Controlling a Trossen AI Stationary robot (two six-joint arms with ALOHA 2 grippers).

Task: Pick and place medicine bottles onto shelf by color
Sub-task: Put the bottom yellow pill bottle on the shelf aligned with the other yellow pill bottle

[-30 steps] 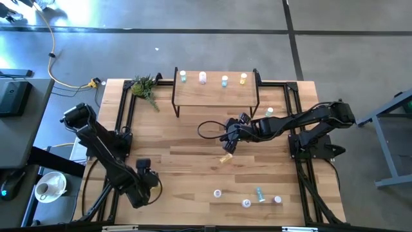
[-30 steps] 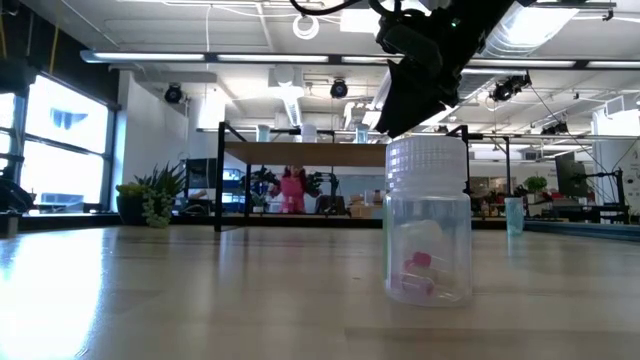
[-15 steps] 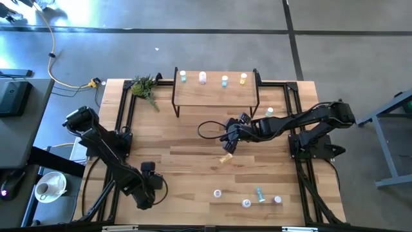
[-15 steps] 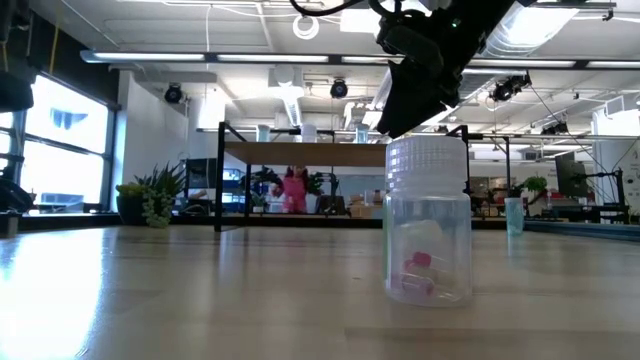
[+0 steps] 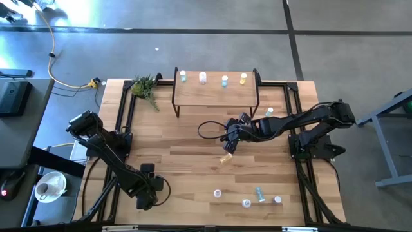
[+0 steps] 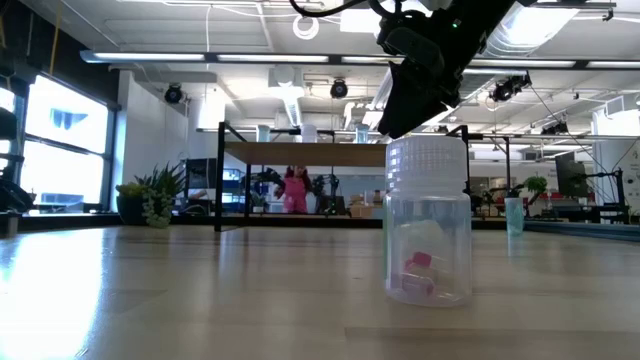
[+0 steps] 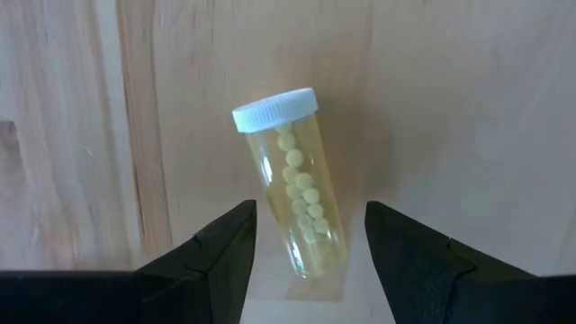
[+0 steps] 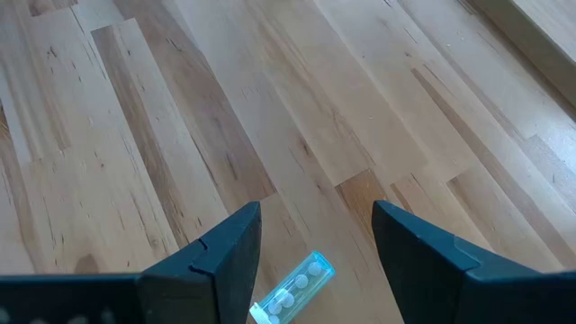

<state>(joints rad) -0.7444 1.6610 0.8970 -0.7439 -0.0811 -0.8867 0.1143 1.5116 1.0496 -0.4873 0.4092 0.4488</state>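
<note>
Four on shelf: four bottles stand in a row along the far edge of the shelf, one per colour: teal, pinkish, blue, yellow.
Just changed: only your left arm. Over the last second it came down a little over the front left part of the table.
Left gripper: the fingers stand wide and hold nothing. A yellow bottle lies on its side on the wood between them, cap pointing away from the wrist. I see no contact with either finger.
Right gripper: it did not move. It hangs over the table centre, just in front of the shelf, fingers wide and empty. One lying bottle rests on the wood below it.
Still loose: four bottles near the front right edge, for example the lying teal one, and one standing beside the right arm.
Meaning for the task: the left arm now looks lined up for a pick, so I judge the next step is to lower and close on the yellow bottle.
Your care: the bottle lies a bit slanted to the fingers and it is round, so it may roll when the fingers close. Its place is next to the yellow one on the shelf.
</note>
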